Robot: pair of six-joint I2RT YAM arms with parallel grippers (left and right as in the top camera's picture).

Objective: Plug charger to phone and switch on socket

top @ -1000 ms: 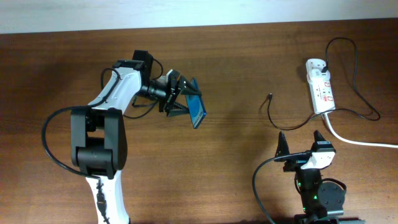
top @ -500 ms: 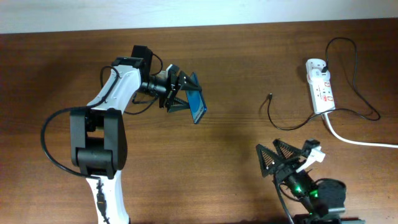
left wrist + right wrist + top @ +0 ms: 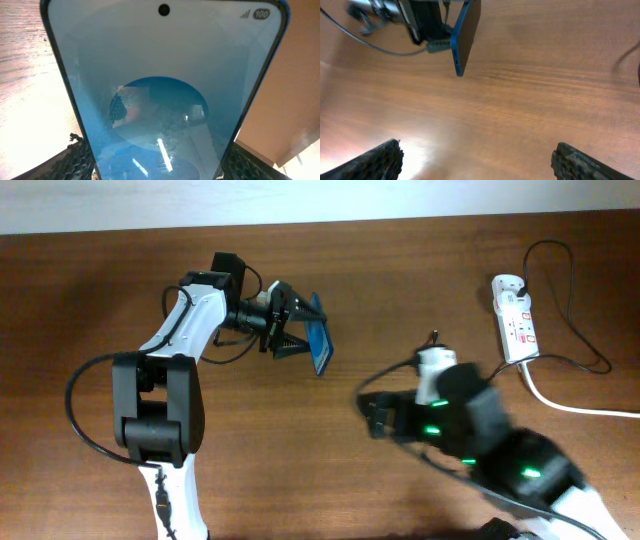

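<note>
My left gripper (image 3: 288,332) is shut on the phone (image 3: 318,346) and holds it tilted on edge above the table. In the left wrist view the phone's blue screen (image 3: 160,75) fills the frame between the fingers (image 3: 157,167). My right gripper (image 3: 372,416) is open and empty, high over the middle of the table and facing the phone (image 3: 465,30); its fingers (image 3: 477,150) are spread wide. The charger's black connector tip (image 3: 434,335) lies on the table just behind the right arm, which hides part of the cable. The white socket (image 3: 515,320) lies at the far right.
The socket's thick white cord (image 3: 575,406) runs off to the right edge. The thin black cable loops (image 3: 598,364) to the right of the socket. The left arm's base and body (image 3: 160,410) stand at the left. Bare wood lies between the phone and the right gripper.
The right arm has swung up and left from the front edge toward the table's middle, blurred by motion. The left gripper has lifted the phone slightly up and back.
</note>
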